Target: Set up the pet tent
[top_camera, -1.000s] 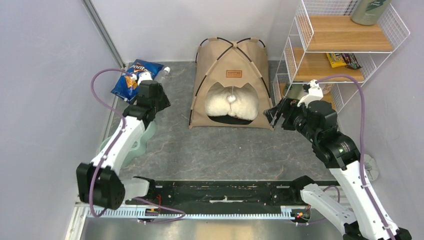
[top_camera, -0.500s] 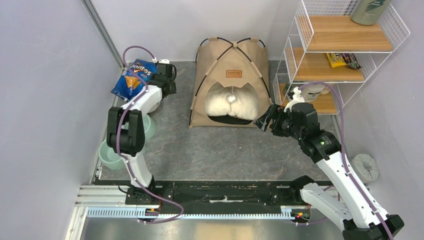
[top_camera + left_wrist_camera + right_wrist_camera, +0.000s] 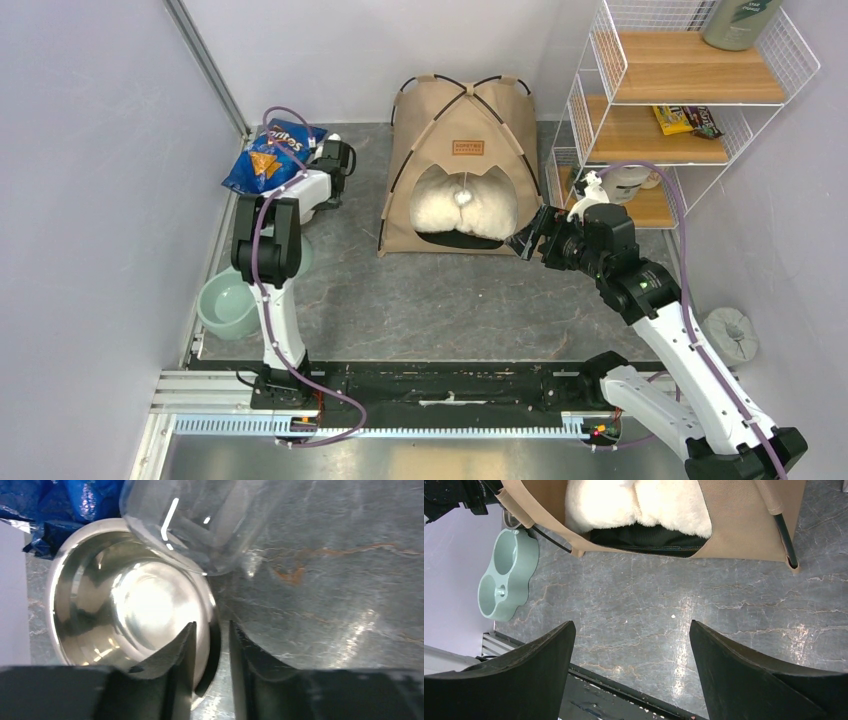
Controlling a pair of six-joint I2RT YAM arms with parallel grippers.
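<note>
The tan pet tent point(image 3: 462, 150) stands upright at the back middle on crossed black poles, with a brown label above its arched doorway. A fluffy white pillow point(image 3: 462, 208) lies inside. The right wrist view shows the tent's front edge point(image 3: 744, 535) and the pillow point(image 3: 639, 505). My right gripper point(image 3: 527, 243) is open and empty just off the tent's front right corner, over bare floor point(image 3: 631, 625). My left gripper point(image 3: 340, 158) is stretched to the back left, away from the tent. Its jaws stand nearly together with a narrow gap and hold nothing point(image 3: 212, 625).
Under the left gripper are a steel bowl point(image 3: 130, 600), a clear plastic bottle point(image 3: 200, 520) and a blue chip bag point(image 3: 268, 155). A green double feeder point(image 3: 228, 305) sits at the left wall. A wire shelf rack point(image 3: 680, 110) stands at the back right.
The left arm came down at the back left, beside the chip bag. The right gripper moved slightly left toward the tent's corner.
</note>
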